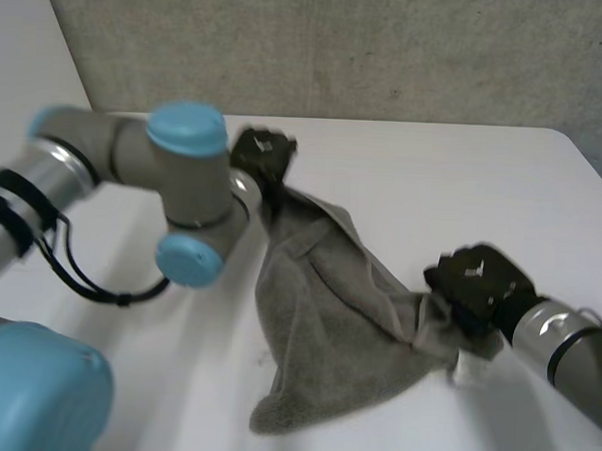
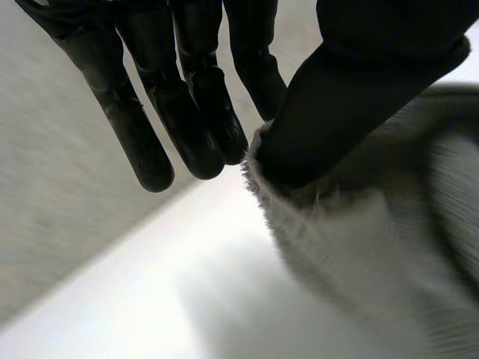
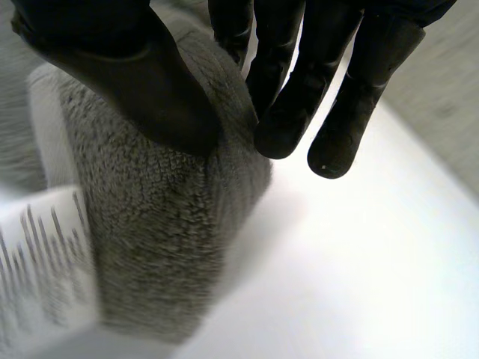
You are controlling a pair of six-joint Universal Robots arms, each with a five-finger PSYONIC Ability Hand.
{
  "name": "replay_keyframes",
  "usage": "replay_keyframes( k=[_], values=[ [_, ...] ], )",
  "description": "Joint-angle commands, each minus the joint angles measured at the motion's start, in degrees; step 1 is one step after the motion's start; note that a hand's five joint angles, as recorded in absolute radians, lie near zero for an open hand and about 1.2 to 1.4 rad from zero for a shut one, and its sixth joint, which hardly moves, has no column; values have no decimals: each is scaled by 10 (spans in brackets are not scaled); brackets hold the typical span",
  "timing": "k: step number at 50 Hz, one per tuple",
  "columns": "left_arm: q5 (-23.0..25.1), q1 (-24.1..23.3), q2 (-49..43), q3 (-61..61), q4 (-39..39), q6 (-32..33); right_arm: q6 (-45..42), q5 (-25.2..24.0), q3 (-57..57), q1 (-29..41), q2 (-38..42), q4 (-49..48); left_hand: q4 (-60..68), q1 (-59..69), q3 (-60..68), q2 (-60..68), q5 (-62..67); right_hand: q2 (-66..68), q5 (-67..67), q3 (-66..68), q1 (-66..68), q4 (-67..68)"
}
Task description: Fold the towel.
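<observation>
While both hands are gripping it, the grey towel [image 1: 327, 317] is hanging as a slack sheet over the middle of the white table [image 1: 433, 171]. Its lowest corner is sagging toward the near edge, and whether that corner is touching the surface cannot be told.

Toward the right edge, the right hand [image 1: 478, 283] is pinching one corner of the towel. Seen from the right wrist, the right thumb [image 3: 142, 82] is pressing onto the pile from one side. The right fingers [image 3: 299, 105] are reaching down the other side, nearly straight and close together, so the cloth is being squeezed between them. A white label [image 1: 465, 367] with printed lines is hanging from the towel's edge just beside this hand, on its near side.

Farther back, close to the far edge and left of its middle, the left hand [image 1: 262, 156] is holding the towel's highest corner above the table. From there the cloth is sloping down to the right hand. Seen from the left wrist, the left thumb [image 2: 337, 105] is clamping the fuzzy edge of the towel. The left fingers [image 2: 187, 127] are lying straight and side by side, their tips just beside that edge. The left arm [image 1: 134, 148], grey with light-blue caps, is coming in from the left edge.
</observation>
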Motion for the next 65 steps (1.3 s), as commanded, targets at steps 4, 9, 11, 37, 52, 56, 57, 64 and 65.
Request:
replay_keyframes(
  k=[4,9,11,37,52,56,57,64,65],
  values=[
    [-66,62,226,-1,74,1,163,0,-109,-19,-79,-242,106,122,106,105,116,36,34,30,38,31],
    [-71,90,312,-20,106,-35,277,8,-114,-28,-122,-546,106,122,106,105,116,36,34,30,38,31],
    [-70,91,332,-45,100,-59,300,4,-109,-27,-125,-550,106,122,106,105,116,36,34,30,38,31],
    [104,215,484,-883,292,-142,-111,-86,-51,-47,92,99,106,122,106,105,116,-50,-52,-56,-48,-55],
    [106,226,508,-881,300,-144,129,-69,43,-66,-16,-4,106,122,106,105,116,-584,-586,-590,-582,-589],
    [106,225,523,-885,302,-144,193,-64,88,-65,-53,-31,106,122,106,105,116,-599,-601,-605,-597,-604],
    [106,225,523,-885,302,-144,193,-64,88,-65,-53,-31,106,122,106,105,116,-599,-601,-605,-597,-604],
    [106,229,530,-881,309,-146,256,-57,145,-59,-83,-81,106,122,106,105,116,-606,-608,-612,-604,-611],
    [106,233,530,-881,309,-146,256,-57,146,-59,-83,-81,106,122,106,105,116,-606,-608,-612,-604,-611]
  ],
)
